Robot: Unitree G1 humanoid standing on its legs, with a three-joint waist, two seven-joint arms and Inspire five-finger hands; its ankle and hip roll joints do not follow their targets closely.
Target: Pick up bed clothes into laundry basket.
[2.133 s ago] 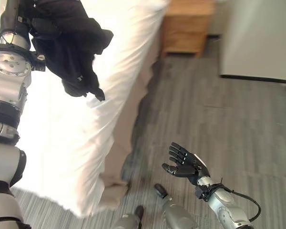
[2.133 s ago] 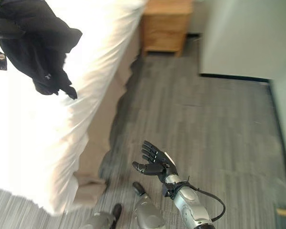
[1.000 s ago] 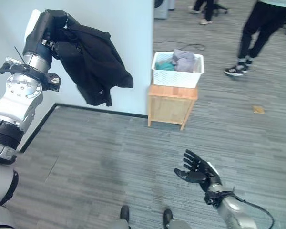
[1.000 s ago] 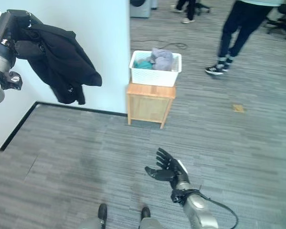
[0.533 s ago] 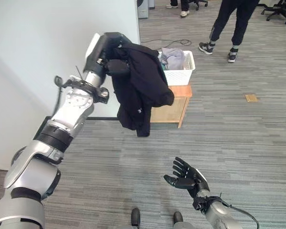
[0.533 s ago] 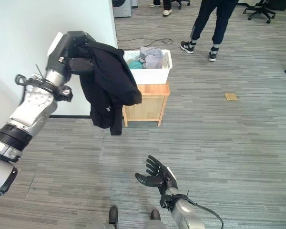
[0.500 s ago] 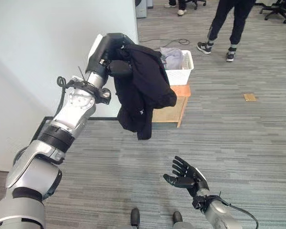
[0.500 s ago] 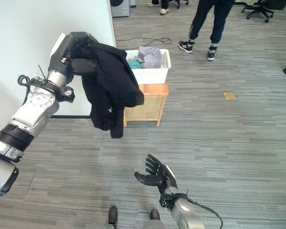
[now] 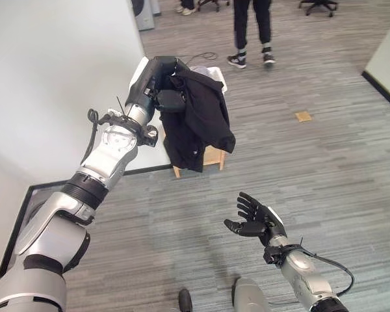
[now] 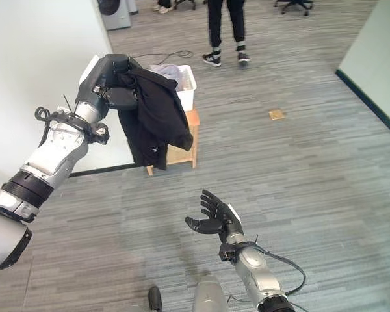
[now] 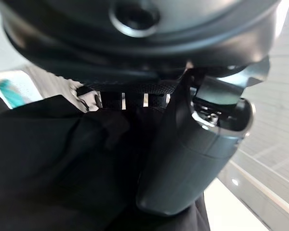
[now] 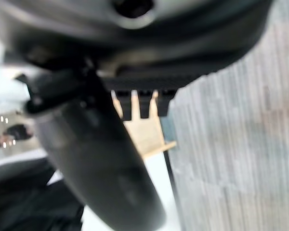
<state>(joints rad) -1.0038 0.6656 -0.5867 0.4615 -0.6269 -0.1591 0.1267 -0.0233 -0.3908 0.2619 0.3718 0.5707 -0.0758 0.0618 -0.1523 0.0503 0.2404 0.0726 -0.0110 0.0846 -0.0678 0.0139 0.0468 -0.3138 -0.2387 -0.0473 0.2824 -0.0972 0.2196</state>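
My left hand (image 9: 164,81) grips the black jacket (image 9: 198,120) in front of the white laundry basket (image 10: 182,88); right hand (image 9: 253,220) spread, empty. Trailing hem could drape outside the rim if released off-centre.

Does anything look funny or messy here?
Nothing is spilled or broken. The left hand holds a black garment up in the air, hanging in front of the white laundry basket on a small wooden stand, not inside it yet. The right hand is open, palm inward, holding nothing.
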